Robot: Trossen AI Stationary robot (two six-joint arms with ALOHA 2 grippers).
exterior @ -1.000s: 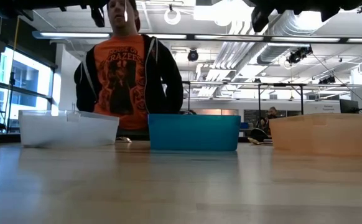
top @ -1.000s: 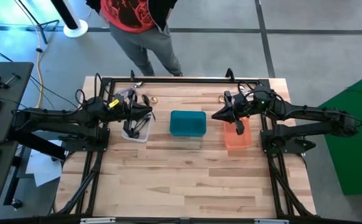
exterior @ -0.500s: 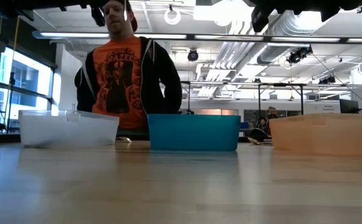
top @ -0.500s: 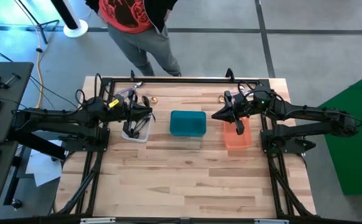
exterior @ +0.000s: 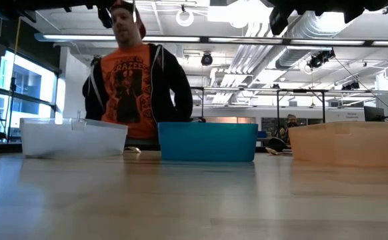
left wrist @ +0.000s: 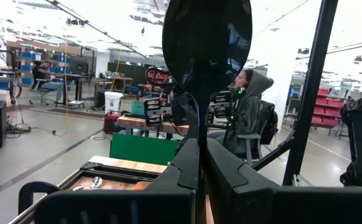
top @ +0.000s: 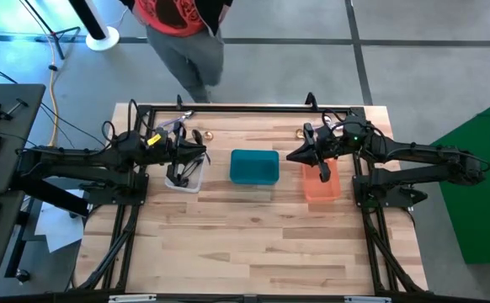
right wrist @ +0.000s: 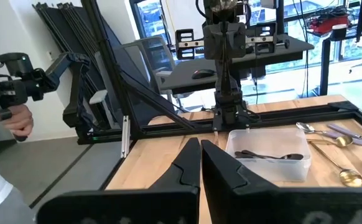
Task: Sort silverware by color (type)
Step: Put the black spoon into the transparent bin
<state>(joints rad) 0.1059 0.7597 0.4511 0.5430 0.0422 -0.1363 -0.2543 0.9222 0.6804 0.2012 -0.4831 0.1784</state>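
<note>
Fingers of the left gripper (left wrist: 199, 163) pinch a black spoon (left wrist: 207, 43) upright over the clear bin (top: 185, 174) — right gripper (right wrist: 201, 163), pressed shut and empty, hovers by the orange bin (top: 322, 183).

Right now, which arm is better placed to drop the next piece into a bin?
The left. Its hand is shut on a dark spoon and hovers over the clear bin, which already holds dark pieces. The right hand looks closed and empty.

One camera looks straight down on the teal bin (top: 254, 167). One sits low at table height, facing it (exterior: 208, 141). Two ride the wrists.
</note>
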